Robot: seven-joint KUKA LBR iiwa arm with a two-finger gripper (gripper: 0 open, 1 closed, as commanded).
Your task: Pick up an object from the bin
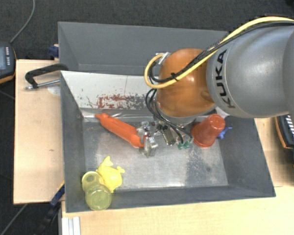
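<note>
Starting well to the left of the jaws and lower in the view, we find two translucent yellow-green cups [97, 196] pressed together in a corner of the grey metal bin [137, 48]. A soft yellow toy [110, 174], perhaps a duck, lies against their right side and is also well clear of the jaws.

Closer in, an orange carrot-shaped toy [118, 126] lies slantwise on the bin floor. Its far end points up and left, away from the jaws, and its near end reaches right up to them. The jaws are low over the floor at that end. We cannot tell whether they are open, closed, or gripping the carrot, because the metal parts crowd together there.

Directly above the jaws sits the wrist's rounded orange cover [183, 87], with a yellow cable [235, 31] looping over it. Behind it the grey arm [257, 72] runs off to the right.

Just right of the jaws a red-orange cup [207, 131] lies near the bin wall, apart from them. A small blue thing [225, 129] shows at the cup's far side, and we cannot make out what it is.
</note>
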